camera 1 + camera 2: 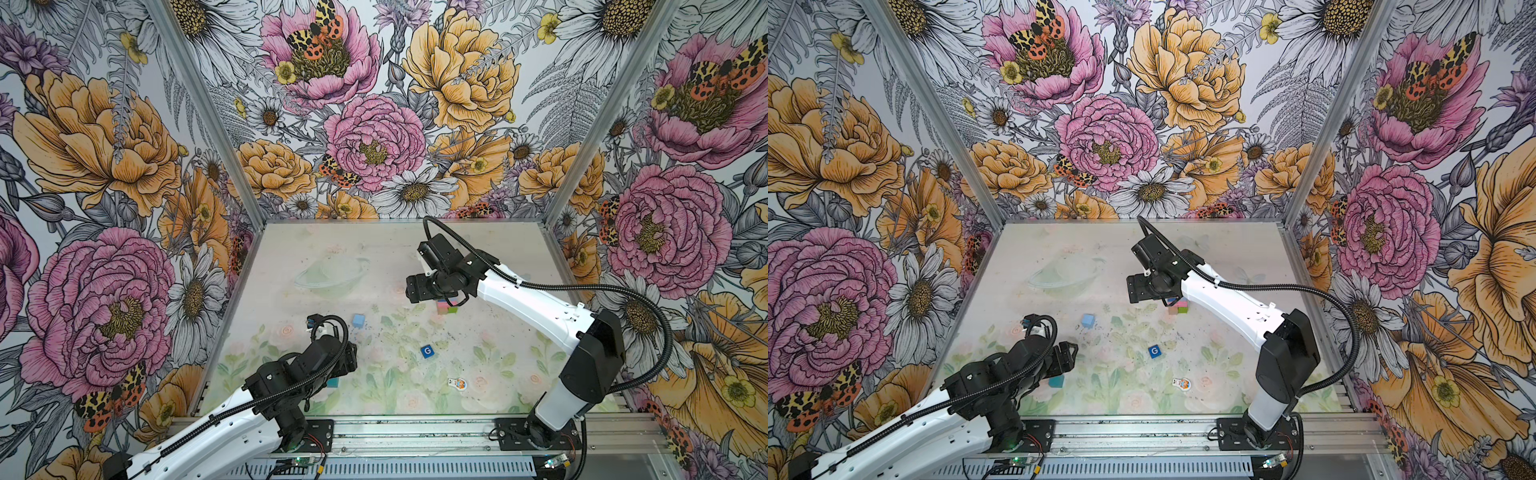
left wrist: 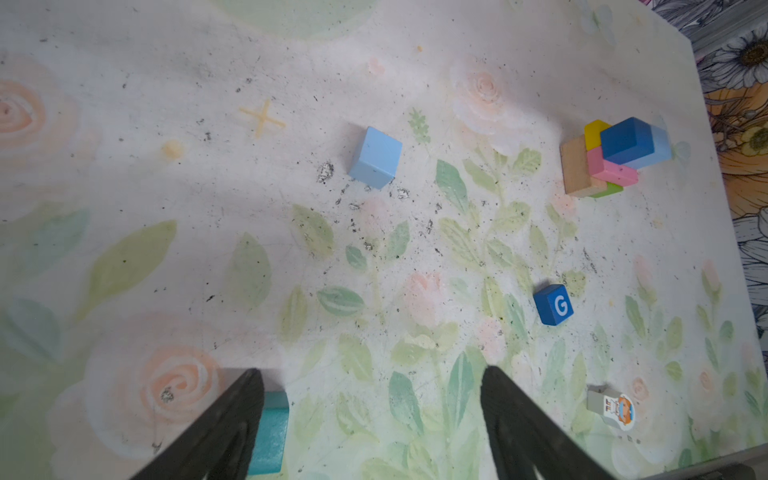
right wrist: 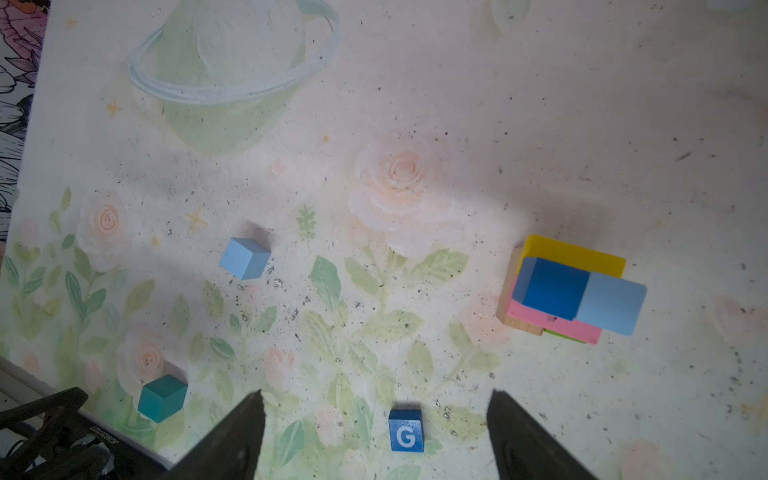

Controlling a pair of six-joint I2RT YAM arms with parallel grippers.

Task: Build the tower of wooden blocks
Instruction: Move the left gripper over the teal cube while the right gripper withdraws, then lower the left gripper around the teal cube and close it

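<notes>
Overhead, in both top views, the tower (image 1: 449,306) stands right of centre on the table (image 1: 332,241). A light blue cube (image 1: 358,320), the G cube (image 1: 427,351) and a teal cube (image 1: 1056,380) lie loose, well apart.

Left wrist: the left gripper (image 2: 374,374) is spread wide and empty, with the teal cube just beside one finger (image 2: 232,415).

Right wrist: the right gripper (image 3: 376,395) gapes too, holding nothing. The G cube lies on the table below its gap. A dark blue cube (image 3: 555,286) sits in the tower's top layer.

Dark blue G cube (image 2: 555,305), teal cube (image 3: 162,398), seemingly green oblong (image 2: 611,189)
</notes>
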